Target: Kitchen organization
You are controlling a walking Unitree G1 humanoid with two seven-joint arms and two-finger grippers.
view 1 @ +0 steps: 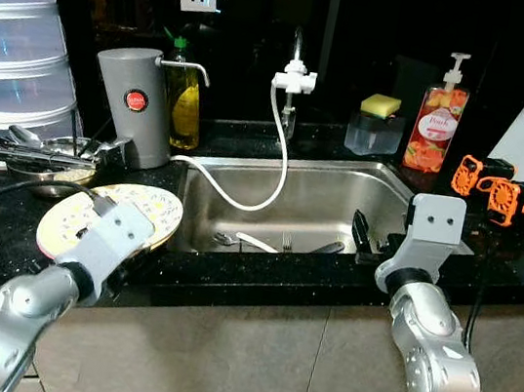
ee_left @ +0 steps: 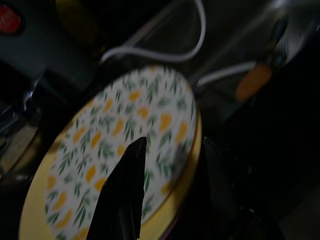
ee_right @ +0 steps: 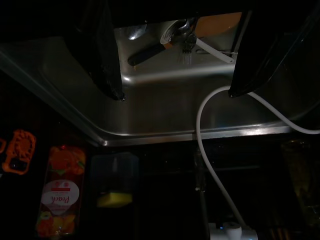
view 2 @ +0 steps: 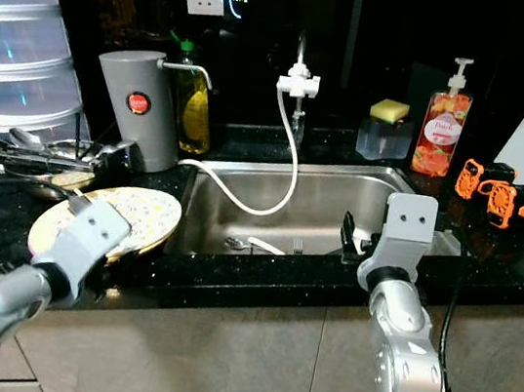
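A steel sink (view 1: 327, 191) is set in the black counter (view 1: 230, 275), w/ cutlery (view 1: 280, 243) lying at its bottom. A patterned plate (view 1: 157, 208) is gripped at its rim by the left gripper (ee_left: 167, 172), just left of the sink. The right gripper (ee_right: 175, 92) is held over the sink's near right edge, fingers spread wide, nothing between them.

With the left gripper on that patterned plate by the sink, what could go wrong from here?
1. The left gripper pinches only the rim of the plate, which sits tilted at the sink edge; it might slip and fall onto the cutlery in the basin.
2. The white hose loops into the sink beside the plate and could snag it.
3. The right gripper hangs open over the basin, so the two arms might crowd each other.
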